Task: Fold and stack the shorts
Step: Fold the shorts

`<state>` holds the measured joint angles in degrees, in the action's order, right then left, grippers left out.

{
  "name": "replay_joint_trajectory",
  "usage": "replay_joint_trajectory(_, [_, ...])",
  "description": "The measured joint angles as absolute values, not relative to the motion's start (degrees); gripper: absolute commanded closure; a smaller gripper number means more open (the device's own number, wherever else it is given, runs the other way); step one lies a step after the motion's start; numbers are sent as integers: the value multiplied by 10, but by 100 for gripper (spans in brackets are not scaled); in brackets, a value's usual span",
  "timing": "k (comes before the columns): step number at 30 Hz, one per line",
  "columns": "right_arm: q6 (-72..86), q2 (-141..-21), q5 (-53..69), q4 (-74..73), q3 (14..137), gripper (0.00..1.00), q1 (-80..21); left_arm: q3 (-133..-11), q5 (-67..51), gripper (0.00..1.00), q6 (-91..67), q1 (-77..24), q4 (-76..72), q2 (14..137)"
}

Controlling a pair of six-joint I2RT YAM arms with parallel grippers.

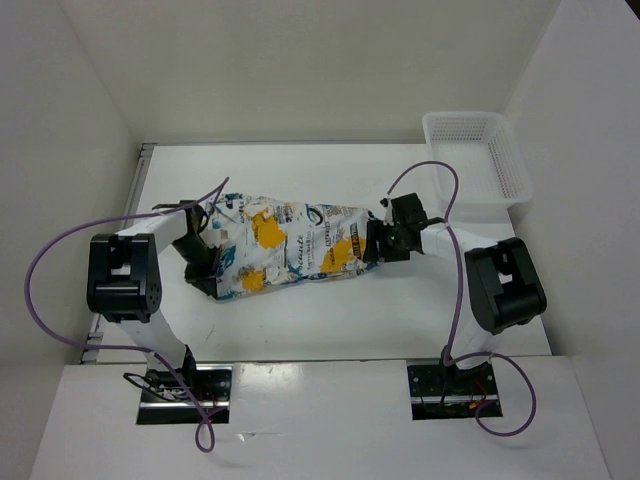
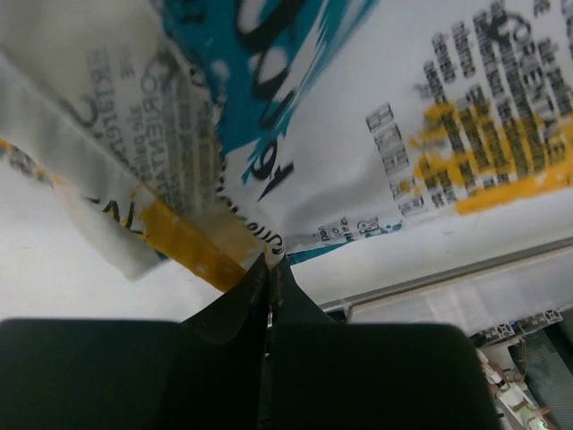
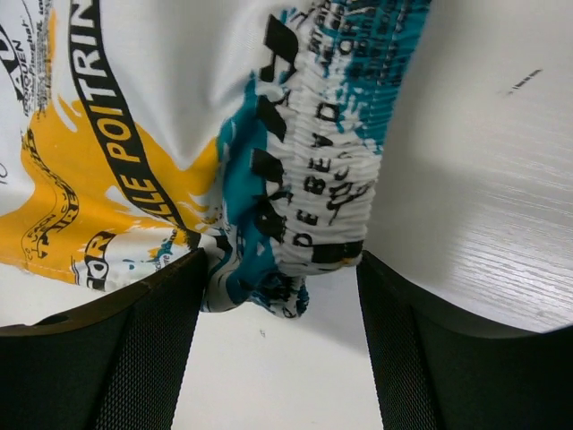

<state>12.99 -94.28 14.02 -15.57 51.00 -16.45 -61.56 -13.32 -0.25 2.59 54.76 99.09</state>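
Shorts (image 1: 290,248), frame centre, stretched between both arms.
Left gripper (image 2: 269,269): fingers pinched closed on the cloth's left edge. Right gripper (image 3: 279,296): fingers apart, bunched waistband between them.

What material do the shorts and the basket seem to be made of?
The shorts look like soft, thin woven cloth with a matte printed surface: they crease and drape, and the waistband is gathered like elastic. The basket looks like white rigid plastic: its walls are a regular open mesh and it keeps its shape.
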Motion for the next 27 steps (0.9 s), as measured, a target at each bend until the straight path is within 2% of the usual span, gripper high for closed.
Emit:
replay_joint_trajectory(2, [131,-943,140,-150,510,27,-171,-603,-121,95,-3,28,541,1001])
replay_joint_trajectory(5, [135,-946,142,-141,509,39,-185,-600,-113,86,-2,30,523,1002])
replay_joint_trajectory(6, [136,-947,143,-137,509,41,-188,-600,-111,75,-3,31,518,1002])
replay_joint_trajectory(7, [138,-950,144,-134,509,44,-189,-600,-110,68,-3,31,513,1002])
replay_joint_trajectory(9, [140,-953,147,-131,509,50,-190,-600,-108,65,-3,32,508,1003])
replay_joint_trajectory(10, [141,-953,148,-129,507,57,-190,-601,-108,59,-2,33,508,1003])
replay_joint_trajectory(13, [145,-953,155,-127,503,70,-190,-612,-108,53,-2,36,511,1003])
replay_joint_trajectory(14, [146,-953,157,-126,501,78,-190,-620,-109,51,-2,37,515,1003])
replay_joint_trajectory(17, [152,-953,163,-123,497,87,-190,-661,-119,46,-1,49,529,1003])
replay_joint_trajectory(20, [154,-953,165,-119,495,93,-190,-709,-130,36,-1,69,530,1002])
replay_joint_trajectory(22, [153,-953,165,-117,495,94,-190,-732,-134,36,-2,79,518,1002])
replay_joint_trajectory(25, [153,-953,165,-117,495,92,-190,-766,-138,29,-2,88,507,1020])
replay_joint_trajectory(27, [152,-953,165,-117,495,92,-190,-790,-148,29,-3,86,493,1055])
